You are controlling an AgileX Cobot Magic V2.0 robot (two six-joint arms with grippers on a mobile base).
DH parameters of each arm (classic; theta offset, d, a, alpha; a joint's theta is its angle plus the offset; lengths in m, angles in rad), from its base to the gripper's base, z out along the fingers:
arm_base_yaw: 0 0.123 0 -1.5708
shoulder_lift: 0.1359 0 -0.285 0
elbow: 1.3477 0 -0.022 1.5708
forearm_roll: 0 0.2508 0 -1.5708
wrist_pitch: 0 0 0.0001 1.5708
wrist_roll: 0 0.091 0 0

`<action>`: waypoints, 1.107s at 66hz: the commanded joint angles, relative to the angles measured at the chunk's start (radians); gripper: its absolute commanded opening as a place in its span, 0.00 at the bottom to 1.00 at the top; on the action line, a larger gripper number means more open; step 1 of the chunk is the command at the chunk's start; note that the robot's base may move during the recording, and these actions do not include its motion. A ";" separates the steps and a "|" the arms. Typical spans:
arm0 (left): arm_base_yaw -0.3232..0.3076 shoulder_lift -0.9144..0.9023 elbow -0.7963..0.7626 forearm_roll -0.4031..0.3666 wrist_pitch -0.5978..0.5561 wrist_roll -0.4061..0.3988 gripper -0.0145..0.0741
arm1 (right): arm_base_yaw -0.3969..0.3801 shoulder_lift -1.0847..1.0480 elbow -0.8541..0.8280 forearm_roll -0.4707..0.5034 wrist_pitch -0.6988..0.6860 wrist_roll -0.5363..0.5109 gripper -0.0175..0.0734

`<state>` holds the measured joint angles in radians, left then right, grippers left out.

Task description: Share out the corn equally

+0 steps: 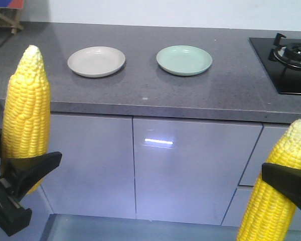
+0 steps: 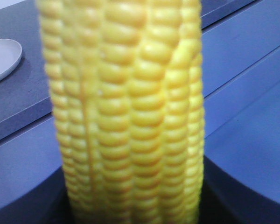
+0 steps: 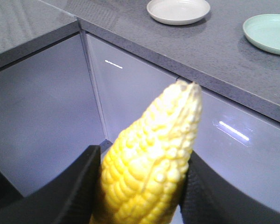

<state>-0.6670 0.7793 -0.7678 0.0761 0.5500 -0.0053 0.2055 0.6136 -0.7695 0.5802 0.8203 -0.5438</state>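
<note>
corn cob (image 1: pixel 26 100) clamped upright in the left pincer (image 1: pixel 22 168), second cob (image 1: pixel 292 145) in the right pincer (image 3: pixel 142 186). gripped seemingly low, either could tip and slip.

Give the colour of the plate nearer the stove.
The plate is pale green; front view shows it best.

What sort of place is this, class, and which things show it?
Most likely a kitchen: a grey countertop over cabinet doors, with a gas hob set into it.
</note>
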 commanded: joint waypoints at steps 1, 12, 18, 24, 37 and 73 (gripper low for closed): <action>-0.001 -0.006 -0.027 -0.006 -0.078 -0.006 0.58 | -0.003 0.002 -0.027 0.031 -0.059 -0.007 0.45; -0.001 -0.006 -0.027 -0.006 -0.078 -0.006 0.58 | -0.003 0.002 -0.027 0.031 -0.058 -0.007 0.45; -0.001 -0.006 -0.027 -0.006 -0.078 -0.006 0.58 | -0.003 0.002 -0.027 0.031 -0.058 -0.007 0.45; -0.001 -0.006 -0.027 -0.006 -0.078 -0.006 0.58 | -0.003 0.002 -0.027 0.031 -0.058 -0.007 0.45; -0.001 -0.006 -0.027 -0.006 -0.078 -0.006 0.58 | -0.003 0.002 -0.027 0.031 -0.058 -0.007 0.45; -0.001 -0.006 -0.027 -0.006 -0.078 -0.006 0.58 | -0.003 0.002 -0.027 0.031 -0.058 -0.007 0.45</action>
<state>-0.6670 0.7793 -0.7678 0.0761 0.5500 -0.0053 0.2055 0.6136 -0.7695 0.5802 0.8203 -0.5438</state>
